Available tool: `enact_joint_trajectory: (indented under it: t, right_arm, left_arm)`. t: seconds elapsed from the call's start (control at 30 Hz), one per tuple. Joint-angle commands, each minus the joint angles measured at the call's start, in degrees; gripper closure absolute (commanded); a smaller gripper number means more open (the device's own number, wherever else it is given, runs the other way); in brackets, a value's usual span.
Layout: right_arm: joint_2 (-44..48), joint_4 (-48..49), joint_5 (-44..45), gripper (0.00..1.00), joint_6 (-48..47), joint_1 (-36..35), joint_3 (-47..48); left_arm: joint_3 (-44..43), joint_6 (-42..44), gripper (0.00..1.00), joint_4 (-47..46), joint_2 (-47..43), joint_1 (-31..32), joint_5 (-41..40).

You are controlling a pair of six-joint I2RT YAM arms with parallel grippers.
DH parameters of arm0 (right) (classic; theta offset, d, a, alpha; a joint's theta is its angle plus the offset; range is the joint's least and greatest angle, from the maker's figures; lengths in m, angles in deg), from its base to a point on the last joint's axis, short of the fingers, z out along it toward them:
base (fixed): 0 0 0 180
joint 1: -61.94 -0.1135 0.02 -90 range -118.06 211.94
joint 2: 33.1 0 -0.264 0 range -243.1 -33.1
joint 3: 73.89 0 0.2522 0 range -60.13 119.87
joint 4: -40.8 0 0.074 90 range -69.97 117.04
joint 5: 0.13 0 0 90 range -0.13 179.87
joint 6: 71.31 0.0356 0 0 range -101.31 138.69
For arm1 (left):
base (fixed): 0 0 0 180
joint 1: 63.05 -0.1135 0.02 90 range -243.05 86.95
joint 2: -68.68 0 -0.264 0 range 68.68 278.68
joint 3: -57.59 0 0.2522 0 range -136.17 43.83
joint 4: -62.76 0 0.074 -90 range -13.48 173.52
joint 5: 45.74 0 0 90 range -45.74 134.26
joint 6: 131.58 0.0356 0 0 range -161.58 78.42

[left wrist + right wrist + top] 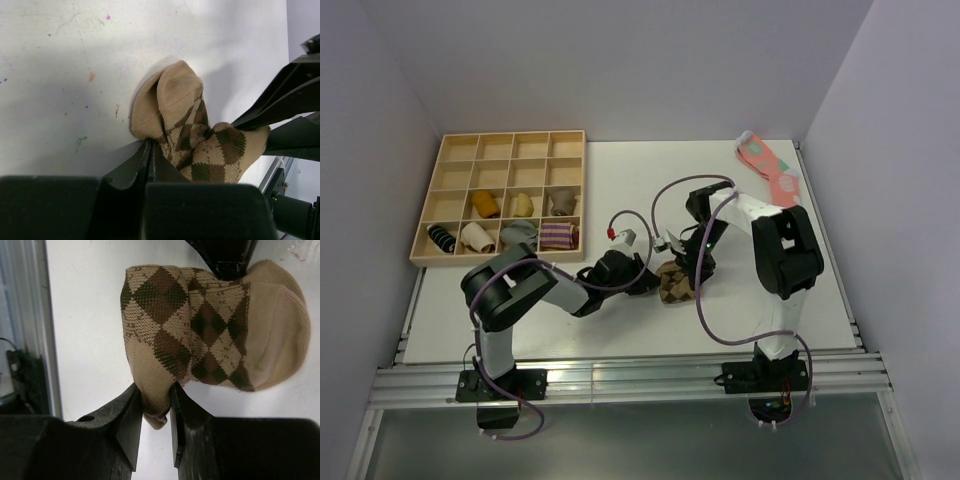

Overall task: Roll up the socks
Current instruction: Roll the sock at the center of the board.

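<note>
Top external, location: the socks (674, 283) sit bunched on the table (820, 250), between my two arms.
Left gripper (150, 150): fingers pressed together on a thin fold at the bundle's edge.
Right gripper (156, 396): pinching a thicker tan fold.
Risk: I judge that the left's thin bite could slip. Pulling the grippers apart would open the loose roll.
Pose: both arms reach inward, wrists low, grippers facing across the bundle.

The lower edge of the socks (200, 145) hides behind the jaws of the left gripper (150, 149), seemingly pinched there.
</note>
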Motion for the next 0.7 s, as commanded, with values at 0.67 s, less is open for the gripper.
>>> enact_joint_trajectory:
  t: [0.67]
  right_arm:
    - [-14.78,-8.45,4.35,0.7,13.06,-0.89,11.08]
  left_arm:
    - [7.59,5.52,0.75,-20.37,6.52,1.05,-0.88]
